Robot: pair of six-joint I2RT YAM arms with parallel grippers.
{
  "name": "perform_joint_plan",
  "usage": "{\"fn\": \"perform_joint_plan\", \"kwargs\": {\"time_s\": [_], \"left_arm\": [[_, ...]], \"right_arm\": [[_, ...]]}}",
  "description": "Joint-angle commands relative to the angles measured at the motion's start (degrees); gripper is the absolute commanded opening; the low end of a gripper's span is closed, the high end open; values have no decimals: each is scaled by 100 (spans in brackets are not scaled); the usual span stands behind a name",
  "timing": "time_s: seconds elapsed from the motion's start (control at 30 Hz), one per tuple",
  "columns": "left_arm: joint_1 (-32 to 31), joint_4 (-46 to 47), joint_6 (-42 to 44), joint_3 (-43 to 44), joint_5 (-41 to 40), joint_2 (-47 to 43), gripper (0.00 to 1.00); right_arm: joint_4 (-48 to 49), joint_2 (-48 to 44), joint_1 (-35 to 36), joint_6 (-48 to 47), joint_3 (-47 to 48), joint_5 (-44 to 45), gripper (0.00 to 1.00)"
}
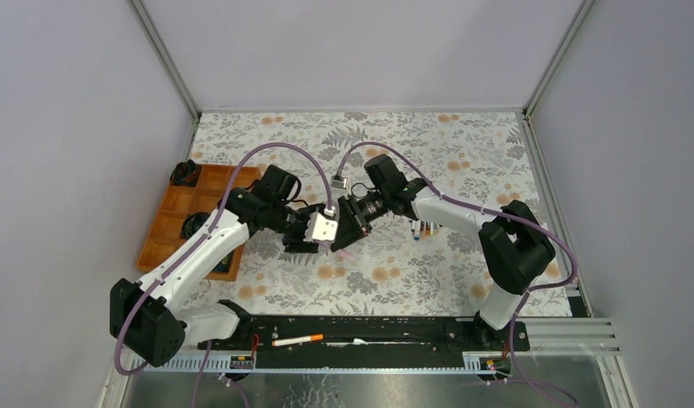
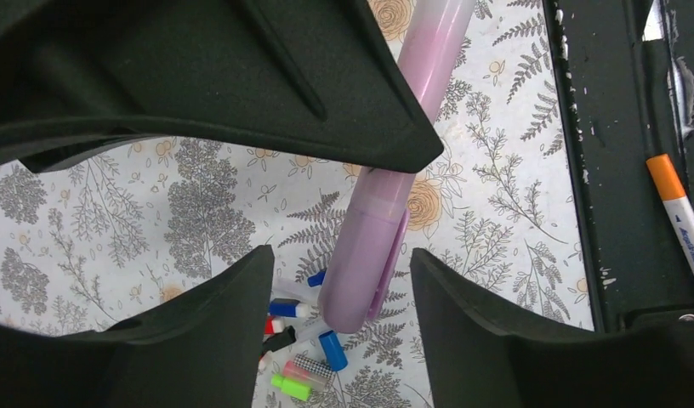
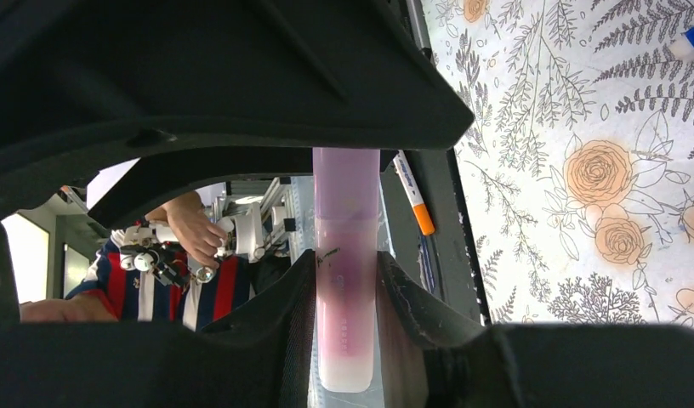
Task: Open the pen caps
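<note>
A thick pink highlighter (image 3: 346,280) is clamped by its barrel in my right gripper (image 3: 346,293), which is shut on it and holds it above the table. Its rounded pink cap (image 2: 365,255) hangs between the fingers of my left gripper (image 2: 339,314), with a gap on each side and the jaws open. From above, the left gripper (image 1: 333,248) and right gripper (image 1: 354,223) meet at mid-table, with the highlighter's pink end (image 1: 344,252) poking out. Loose pen caps lie below: blue (image 2: 332,350), green (image 2: 290,388) and red (image 2: 274,325). More pens (image 1: 424,228) lie to the right.
A pen with an orange end (image 1: 297,340) lies on the black rail (image 1: 386,327) at the near edge, also in the left wrist view (image 2: 679,212). A wooden compartment tray (image 1: 178,225) stands at the left. Floral cloth (image 1: 463,153) covers the table.
</note>
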Motion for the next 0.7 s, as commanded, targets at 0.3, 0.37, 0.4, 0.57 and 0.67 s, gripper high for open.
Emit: {"fn": "perform_joint_plan", "kwargs": {"time_s": [0.3,0.37,0.4,0.57,0.67], "left_arm": [[-329,220,-252,-45,-252,60,36],[-366,236,-286,-27,-284,71,28],[-374,237,-290,-25,-317,73,24],[-382,263,-279,-34,-531,34,0],[-390,263,-263,-23,-559,40,0]], "right_arm": [[191,85,41,493,294,137,0],[234,93,40,552,265,206,8],[293,77,40,600,225,234,15],[1141,-88,74,1176,-302,111,36],[1103,-15,134,1195,-307,57,36]]}}
